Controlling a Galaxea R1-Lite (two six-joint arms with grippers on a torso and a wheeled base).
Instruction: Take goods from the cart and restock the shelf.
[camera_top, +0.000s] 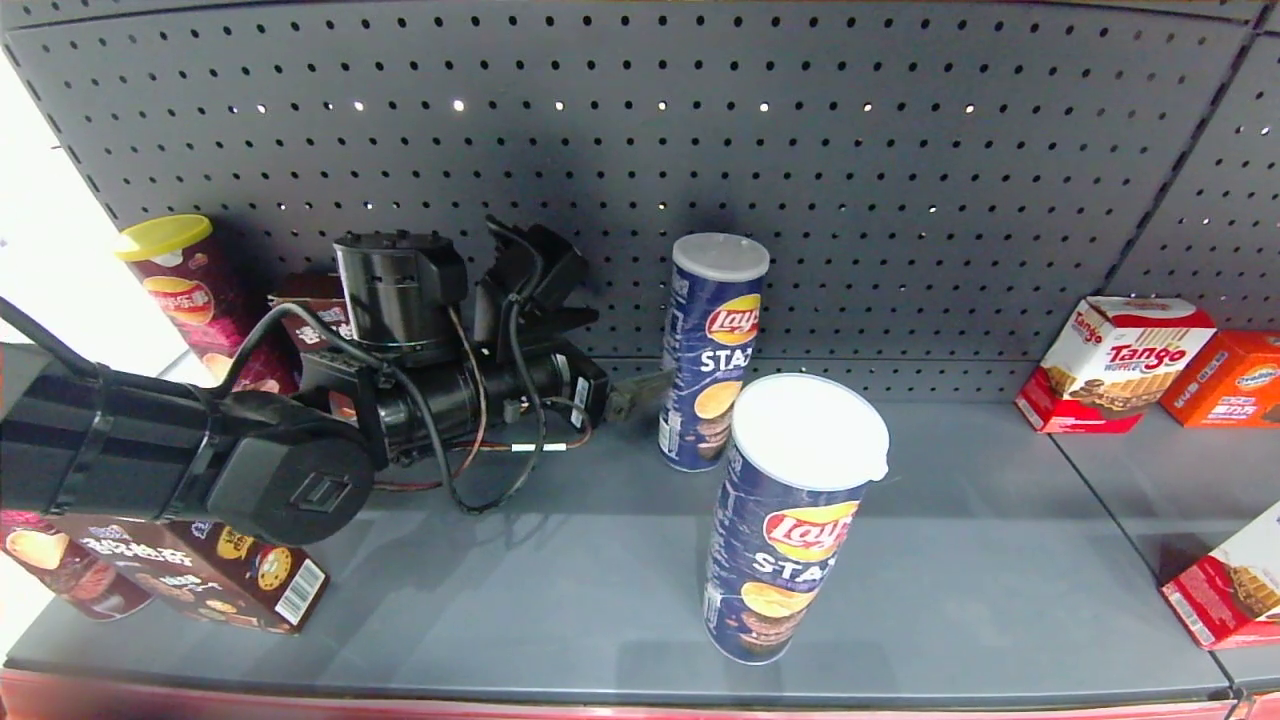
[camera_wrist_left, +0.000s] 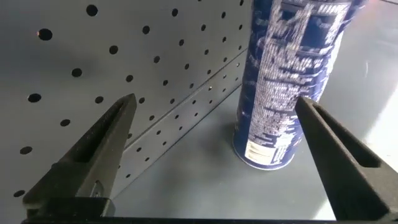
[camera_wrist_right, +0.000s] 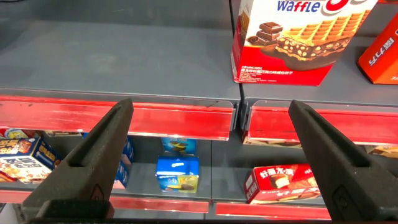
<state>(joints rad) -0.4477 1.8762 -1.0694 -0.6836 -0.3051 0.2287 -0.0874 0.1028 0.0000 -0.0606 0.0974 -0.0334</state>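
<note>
The rear blue can (camera_top: 715, 350) stands upright at the centre of the head view, close to the pegboard wall (camera_top: 900, 150) with its label facing out, which looks like a finished placement. The front blue can (camera_top: 795, 520) stands upright just below and right of it, apart from it and nearer the shelf's front edge. I judge this as the start of a row running from back to front.

The left gripper (camera_wrist_left: 216, 104) sits low over the shelf floor (camera_top: 1000, 560), just left of the rear can. Its jaws are spread wide and hold nothing, and the can stands a little beyond the tips.

A maroon can (camera_top: 190, 290) stands at upper left, brown boxes (camera_top: 200, 575) lie at lower left, and a wafer box (camera_top: 1120, 365) sits at far right.

The right gripper (camera_wrist_right: 211, 107) is also wide open and empty, facing the red shelf edge (camera_wrist_right: 180, 118).
</note>
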